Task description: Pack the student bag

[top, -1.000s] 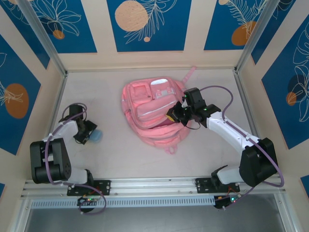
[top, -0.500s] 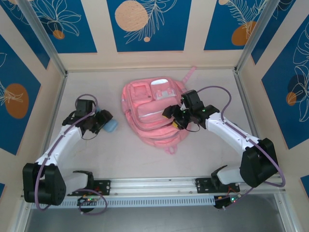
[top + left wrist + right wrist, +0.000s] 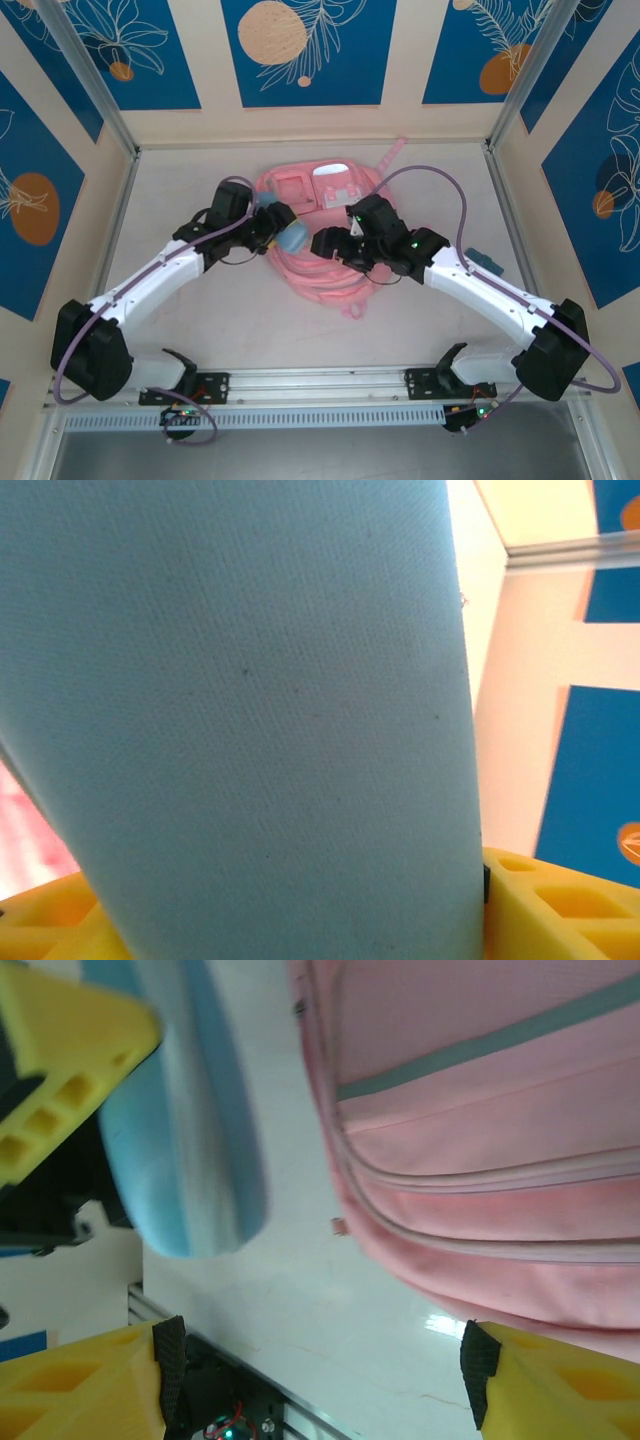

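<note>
Left claw (image 3: 274, 226) grips a pale blue, rounded fabric pouch (image 3: 291, 240) at the soft pink fabric backpack (image 3: 325, 190) lying between both arms — seemingly mid-delivery; right claw (image 3: 326, 243) gapes empty (beside it). Next needs an open pocket.

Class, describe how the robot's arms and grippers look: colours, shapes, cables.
Left arm and right arm: white links, black joints, looping purple cables. Left gripper and right gripper: black bodies, yellow recessed fingers, black pads. Small green lights dot the right arm.
</note>
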`<state>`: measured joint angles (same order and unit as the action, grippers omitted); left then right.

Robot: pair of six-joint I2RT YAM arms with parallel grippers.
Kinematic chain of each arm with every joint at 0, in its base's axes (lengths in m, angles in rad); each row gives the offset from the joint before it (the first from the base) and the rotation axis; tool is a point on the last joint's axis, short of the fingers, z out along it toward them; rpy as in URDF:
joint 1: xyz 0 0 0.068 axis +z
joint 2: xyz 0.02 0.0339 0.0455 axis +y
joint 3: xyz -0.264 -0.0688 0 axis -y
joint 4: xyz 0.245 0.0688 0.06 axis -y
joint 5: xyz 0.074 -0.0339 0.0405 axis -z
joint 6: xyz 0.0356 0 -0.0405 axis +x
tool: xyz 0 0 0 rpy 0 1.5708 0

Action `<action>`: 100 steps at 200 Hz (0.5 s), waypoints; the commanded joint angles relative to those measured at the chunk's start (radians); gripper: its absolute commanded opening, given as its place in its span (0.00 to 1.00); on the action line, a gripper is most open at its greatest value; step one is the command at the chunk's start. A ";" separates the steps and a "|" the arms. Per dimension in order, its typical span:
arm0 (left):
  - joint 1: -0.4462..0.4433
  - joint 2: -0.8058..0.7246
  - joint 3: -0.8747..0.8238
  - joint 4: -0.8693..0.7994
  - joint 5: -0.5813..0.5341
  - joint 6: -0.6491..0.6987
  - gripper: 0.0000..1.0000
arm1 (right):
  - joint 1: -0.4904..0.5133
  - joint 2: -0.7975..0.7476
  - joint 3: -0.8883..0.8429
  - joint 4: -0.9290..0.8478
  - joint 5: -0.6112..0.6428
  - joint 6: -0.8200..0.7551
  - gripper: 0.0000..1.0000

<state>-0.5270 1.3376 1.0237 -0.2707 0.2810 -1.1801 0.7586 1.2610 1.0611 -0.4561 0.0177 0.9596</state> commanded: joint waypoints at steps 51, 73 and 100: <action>-0.069 0.072 0.071 0.108 0.112 -0.111 0.69 | 0.018 0.035 0.026 0.189 -0.016 -0.046 0.72; -0.070 0.066 0.059 0.143 0.139 -0.143 0.69 | 0.008 0.052 0.033 0.184 0.000 -0.029 0.69; -0.070 0.056 0.057 0.143 0.141 -0.148 0.69 | 0.001 0.060 0.037 0.168 0.021 -0.016 0.67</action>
<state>-0.5827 1.4094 1.0576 -0.1905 0.3408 -1.2884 0.7654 1.3010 1.0653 -0.3065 0.0006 0.9382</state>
